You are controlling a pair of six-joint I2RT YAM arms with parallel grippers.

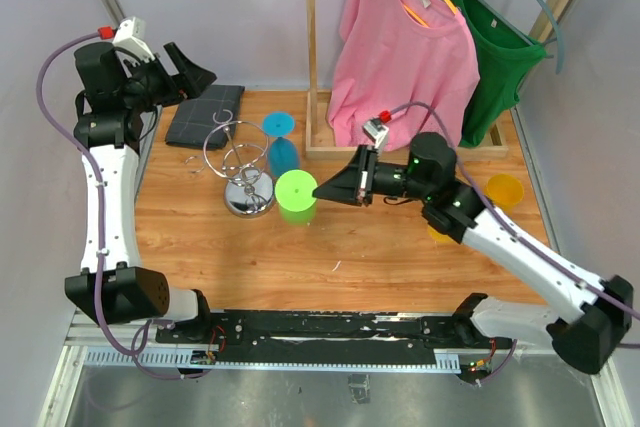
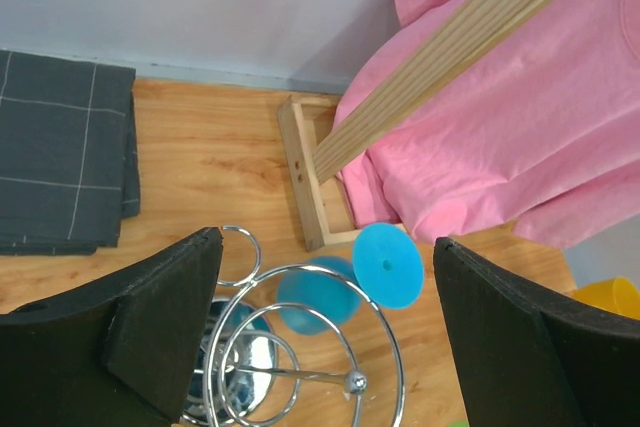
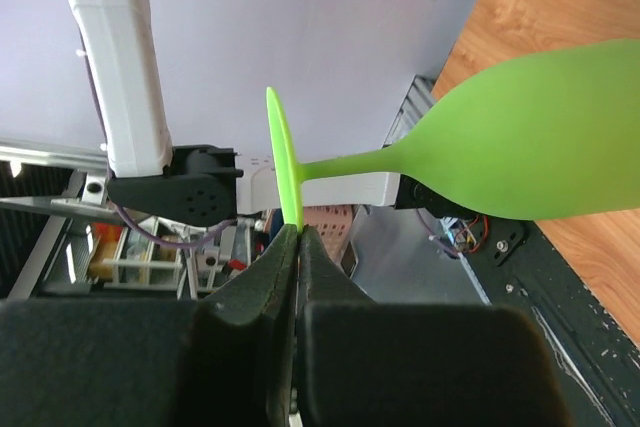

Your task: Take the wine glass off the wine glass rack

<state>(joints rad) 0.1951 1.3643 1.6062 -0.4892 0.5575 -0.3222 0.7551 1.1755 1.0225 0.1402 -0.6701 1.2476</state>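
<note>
The chrome wine glass rack (image 1: 245,182) stands left of centre on the table, its wire loops (image 2: 300,347) under my left wrist camera. A blue wine glass (image 1: 282,147) hangs upside down at its far right side, foot (image 2: 388,264) uppermost. My right gripper (image 1: 318,190) is shut on the rim of the foot of a green wine glass (image 1: 296,197), held upside down just right of the rack's base. In the right wrist view the gripper (image 3: 298,232) pinches the thin foot edge-on, and no wire shows around the stem (image 3: 350,162). My left gripper (image 1: 190,84) hovers open above the far left corner, apart from the rack.
A folded dark cloth (image 1: 205,115) lies at the back left. A wooden clothes rack (image 1: 312,67) with a pink shirt (image 1: 405,47) and a green shirt (image 1: 495,47) stands at the back. Yellow cups (image 1: 505,190) sit at the right, behind my right arm.
</note>
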